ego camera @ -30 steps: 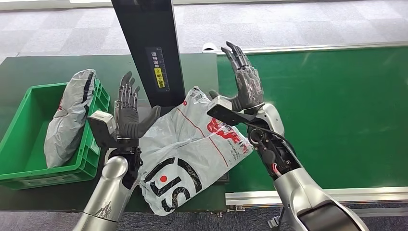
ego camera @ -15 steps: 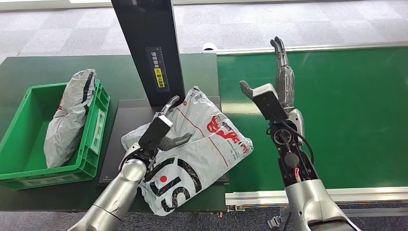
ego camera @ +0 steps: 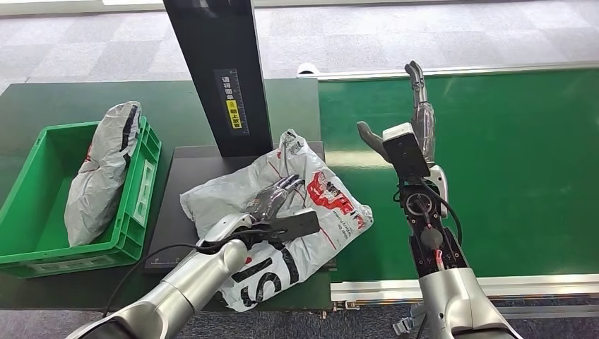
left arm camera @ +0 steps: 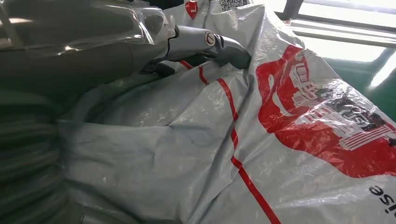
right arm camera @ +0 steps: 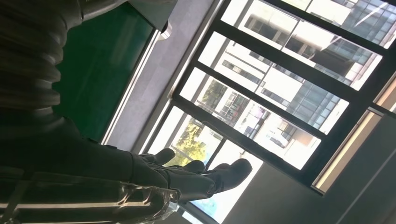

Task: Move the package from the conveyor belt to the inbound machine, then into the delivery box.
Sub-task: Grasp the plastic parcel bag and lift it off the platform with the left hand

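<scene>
My head view is evenly and softly lit from above, sharp across the green conveyor belt (ego camera: 508,169) and the grey package (ego camera: 282,212), with only faint shadows under my arms and a mild sheen on the plastic. At my left wrist the package (left arm camera: 261,140) glares where its crinkled film catches light from the bright, washed-out windows behind, while my own left hand (left arm camera: 93,51) sits close, dim and blurred. At my right wrist the windows (right arm camera: 280,93) blaze with daylight, so my right hand (right arm camera: 187,175) turns to a dark backlit silhouette.
</scene>
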### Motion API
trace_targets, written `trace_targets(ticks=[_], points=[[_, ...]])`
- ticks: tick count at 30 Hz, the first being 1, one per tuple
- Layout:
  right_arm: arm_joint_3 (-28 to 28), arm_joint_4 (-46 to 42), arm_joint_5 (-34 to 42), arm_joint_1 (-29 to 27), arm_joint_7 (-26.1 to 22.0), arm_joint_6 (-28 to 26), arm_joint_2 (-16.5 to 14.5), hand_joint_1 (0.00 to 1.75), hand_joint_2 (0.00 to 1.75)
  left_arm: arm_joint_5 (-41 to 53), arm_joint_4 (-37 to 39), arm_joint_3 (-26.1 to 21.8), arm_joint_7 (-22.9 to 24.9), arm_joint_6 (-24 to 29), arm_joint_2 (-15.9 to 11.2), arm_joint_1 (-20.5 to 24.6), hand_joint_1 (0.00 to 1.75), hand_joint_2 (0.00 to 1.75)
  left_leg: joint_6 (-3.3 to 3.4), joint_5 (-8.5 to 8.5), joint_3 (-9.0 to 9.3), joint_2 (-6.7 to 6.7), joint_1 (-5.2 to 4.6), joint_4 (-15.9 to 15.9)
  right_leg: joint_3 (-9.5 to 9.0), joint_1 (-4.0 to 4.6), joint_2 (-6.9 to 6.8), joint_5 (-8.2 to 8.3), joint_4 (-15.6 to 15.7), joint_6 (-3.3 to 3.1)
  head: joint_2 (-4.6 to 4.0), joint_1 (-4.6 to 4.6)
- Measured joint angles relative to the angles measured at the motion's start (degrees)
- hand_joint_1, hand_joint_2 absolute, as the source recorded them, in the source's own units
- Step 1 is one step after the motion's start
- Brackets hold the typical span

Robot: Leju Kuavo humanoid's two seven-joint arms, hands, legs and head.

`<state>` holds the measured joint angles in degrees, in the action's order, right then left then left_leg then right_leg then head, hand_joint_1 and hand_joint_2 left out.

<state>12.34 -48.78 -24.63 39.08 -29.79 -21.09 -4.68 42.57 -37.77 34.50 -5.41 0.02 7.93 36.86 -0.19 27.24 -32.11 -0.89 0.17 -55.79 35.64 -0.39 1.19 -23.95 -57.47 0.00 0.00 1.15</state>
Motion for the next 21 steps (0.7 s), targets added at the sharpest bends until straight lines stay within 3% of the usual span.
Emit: trace_targets(ticks=[6,7,10,11,15,18,21], points=[[-0.1,0.0,0.0,-0.08,0.2,0.1,-0.02,0.0,1.75,0.6,1.52,0.62,0.37,-0.59,0.35,0.87,0.0,1.75,0.0,-0.01,0.03,0.0,0.0,0.0,-0.06,0.0,-0.01,0.0,0.0,0.0,-0.01,-0.01],[-0.15,0.02,0.03,-0.08,0.4,0.24,-0.07,0.0,1.75,1.16,1.8,0.75,0.71,-1.22,0.44,1.08,0.12,1.75,0.0,-0.01,0.04,0.0,0.0,0.0,-0.08,0.0,-0.02,0.0,0.0,0.0,-0.01,-0.02],[-0.47,0.54,0.29,0.0,1.19,0.97,-0.37,0.0,1.75,3.42,3.04,1.15,1.24,-3.55,0.93,1.94,1.3,1.75,0.01,0.0,0.1,-0.01,0.0,0.0,-0.15,-0.01,-0.04,0.0,0.0,0.0,0.0,-0.01],[-0.65,1.08,0.42,0.11,1.37,1.18,-0.49,0.0,1.75,4.0,3.5,1.19,0.97,-4.15,1.13,2.14,1.56,1.75,0.01,0.0,0.12,-0.01,0.0,0.0,-0.18,-0.01,-0.04,0.0,0.0,0.0,0.0,0.0],[-1.34,4.93,0.26,0.82,1.95,1.7,-0.85,0.0,1.75,5.7,4.6,1.18,-0.19,-5.32,1.72,2.43,1.47,1.75,0.01,0.0,0.2,-0.09,0.0,0.01,-0.31,-0.01,-0.14,-0.01,0.0,0.01,-0.01,-0.01],[-1.4,7.73,-0.41,1.1,2.5,2.57,-1.14,0.0,1.75,6.3,4.68,1.11,-0.25,-5.15,1.77,2.43,1.63,1.75,0.01,0.0,0.28,-0.09,0.0,0.01,-0.39,-0.01,-0.17,-0.01,0.0,0.01,-0.01,-0.01],[-1.98,9.53,2.39,1.09,3.68,7.05,-1.46,0.0,1.75,6.66,4.68,0.59,-0.81,-3.53,1.74,2.25,1.74,1.75,0.01,-0.01,0.33,-0.08,0.0,0.01,-0.42,0.0,-0.16,-0.01,0.0,0.01,0.0,-0.01]])
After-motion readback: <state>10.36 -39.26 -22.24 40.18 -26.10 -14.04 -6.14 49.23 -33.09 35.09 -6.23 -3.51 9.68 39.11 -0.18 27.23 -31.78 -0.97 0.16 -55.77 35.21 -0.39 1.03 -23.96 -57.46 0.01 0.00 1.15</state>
